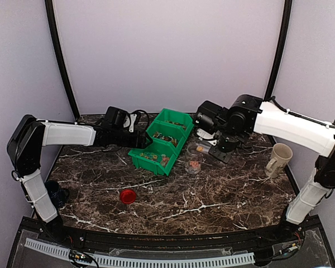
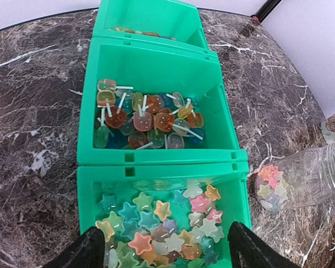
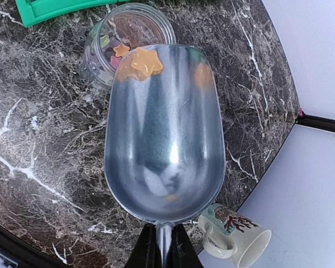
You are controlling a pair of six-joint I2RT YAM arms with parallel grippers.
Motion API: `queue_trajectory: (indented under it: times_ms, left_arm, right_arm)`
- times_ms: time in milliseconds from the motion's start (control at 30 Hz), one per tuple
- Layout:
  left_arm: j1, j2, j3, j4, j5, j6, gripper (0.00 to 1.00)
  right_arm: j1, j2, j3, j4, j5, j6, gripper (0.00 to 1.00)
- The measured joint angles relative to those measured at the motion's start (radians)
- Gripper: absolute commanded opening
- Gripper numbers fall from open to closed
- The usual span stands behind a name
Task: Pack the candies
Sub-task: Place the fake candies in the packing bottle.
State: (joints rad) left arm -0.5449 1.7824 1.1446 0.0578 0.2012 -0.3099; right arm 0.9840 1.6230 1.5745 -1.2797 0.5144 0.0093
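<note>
Steel scoop [image 3: 164,134], clamped in the right tool [image 3: 162,248], poises one orange star [image 3: 140,62] over the jar [image 3: 97,53] at the bin's [image 2: 156,162] 3 o'clock. Left tool [image 2: 168,254] hangs open above the candies [image 2: 156,226]. Pouring step; next, refill.

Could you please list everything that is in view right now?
bins: three joined, green, mid-table
star candies: many, mixed colours, front bin
stick candies: many, mixed colours, middle bin
jar: one, clear, right of the bins, some stars inside
scoop: one, metal, tip at the jar's mouth
orange star: one, at the scoop's tip
lid: one, red, front of table
mug: one, cream, right edge
table: one, dark marble
left gripper: open, above the front bin
right gripper: shut on the scoop's handle
</note>
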Motion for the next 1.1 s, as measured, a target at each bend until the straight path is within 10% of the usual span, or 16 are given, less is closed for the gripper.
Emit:
queue_trajectory:
  times_ms: [1100]
  left_arm:
    - [-0.121,0.070,0.087,-0.007,0.028,0.048,0.79]
  right_arm:
    - [-0.002,-0.028,-0.070,0.068,0.018,0.034,0.00]
